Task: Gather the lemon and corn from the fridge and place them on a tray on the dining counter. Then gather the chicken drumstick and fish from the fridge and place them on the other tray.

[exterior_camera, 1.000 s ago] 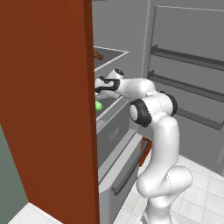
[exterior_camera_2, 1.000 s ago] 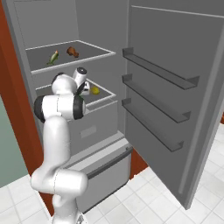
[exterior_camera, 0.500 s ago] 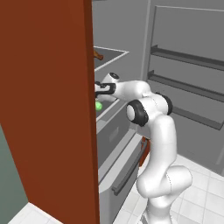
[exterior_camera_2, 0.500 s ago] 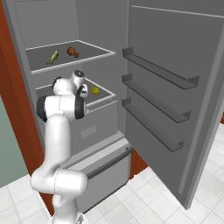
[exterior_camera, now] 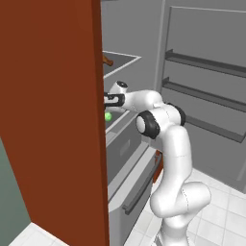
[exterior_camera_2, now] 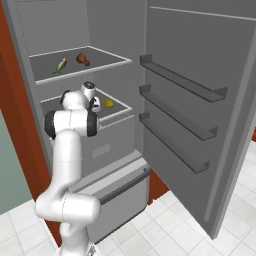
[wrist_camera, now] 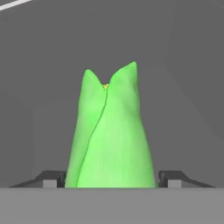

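The corn [wrist_camera: 109, 140], wrapped in a bright green husk with a speck of yellow at its tip, stands right in front of the hand. My gripper [wrist_camera: 111, 177] is open around its base, one dark fingertip close on either side of it. In the left base view the gripper [exterior_camera: 106, 100] reaches onto the fridge's middle shelf, just above the green corn [exterior_camera: 108, 116]. The yellow lemon [exterior_camera_2: 108, 103] lies on that same shelf, to the right of the hand. On the upper shelf rests the brown chicken drumstick [exterior_camera_2: 82, 59], with a slim green-and-yellow item [exterior_camera_2: 61, 65] beside it.
The brown cabinet side [exterior_camera: 57, 120] stands tight against the arm on the left. The open fridge door [exterior_camera_2: 200, 115], with three door racks, hangs at the right. Grey drawers [exterior_camera_2: 117, 185] sit below the shelves, above a white tiled floor.
The hand has pushed a little deeper and lower into the middle shelf, toward the corn. The base and the food have not moved.
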Tool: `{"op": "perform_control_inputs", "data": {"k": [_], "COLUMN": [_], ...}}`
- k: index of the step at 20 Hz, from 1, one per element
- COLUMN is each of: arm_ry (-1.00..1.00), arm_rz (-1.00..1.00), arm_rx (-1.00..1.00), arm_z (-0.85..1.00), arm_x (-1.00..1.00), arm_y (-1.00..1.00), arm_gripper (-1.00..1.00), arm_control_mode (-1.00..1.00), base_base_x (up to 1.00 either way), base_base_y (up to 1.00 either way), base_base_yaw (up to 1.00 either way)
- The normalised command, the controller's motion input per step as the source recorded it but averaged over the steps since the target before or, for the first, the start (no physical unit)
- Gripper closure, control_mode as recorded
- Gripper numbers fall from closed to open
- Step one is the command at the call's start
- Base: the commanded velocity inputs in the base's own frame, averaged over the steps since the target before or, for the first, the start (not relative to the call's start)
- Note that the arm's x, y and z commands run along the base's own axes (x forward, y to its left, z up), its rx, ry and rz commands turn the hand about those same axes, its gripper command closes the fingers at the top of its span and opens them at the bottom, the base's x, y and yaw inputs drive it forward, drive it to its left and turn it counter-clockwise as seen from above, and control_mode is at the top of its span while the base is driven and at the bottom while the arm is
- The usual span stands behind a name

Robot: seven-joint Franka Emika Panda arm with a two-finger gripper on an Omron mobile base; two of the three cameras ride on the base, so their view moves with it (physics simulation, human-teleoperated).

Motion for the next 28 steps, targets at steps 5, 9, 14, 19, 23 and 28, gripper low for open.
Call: {"op": "perform_control_inputs", "data": {"k": [5,9,14,19,23,28], "arm_ry": [-0.02,-0.08,-0.14,-0.22,-0.1,-0.02], "arm_rz": [0.0,-0.05,-0.07,-0.09,-0.1,-0.08], "arm_rx": [-0.01,0.05,0.08,0.04,0.0,0.01], "arm_z": [-0.19,-0.04,0.0,0.58,0.77,0.72], "arm_x": [-0.31,-0.62,-0.86,-0.83,-0.8,-0.83], "arm_y": [0.02,-0.36,-0.57,-0.28,-0.18,-0.26], "arm_gripper": [1.0,1.0,1.0,1.0,1.0,1.0], "arm_control_mode": [-1.0,-1.0,-1.0,-1.0,-1.0,-1.0], "base_base_x": [0.0,0.0,0.0,0.0,0.0,0.0], "base_base_y": [0.0,0.0,0.0,0.0,0.0,0.0], "base_base_yaw": [0.0,0.0,0.0,0.0,0.0,0.0]}}
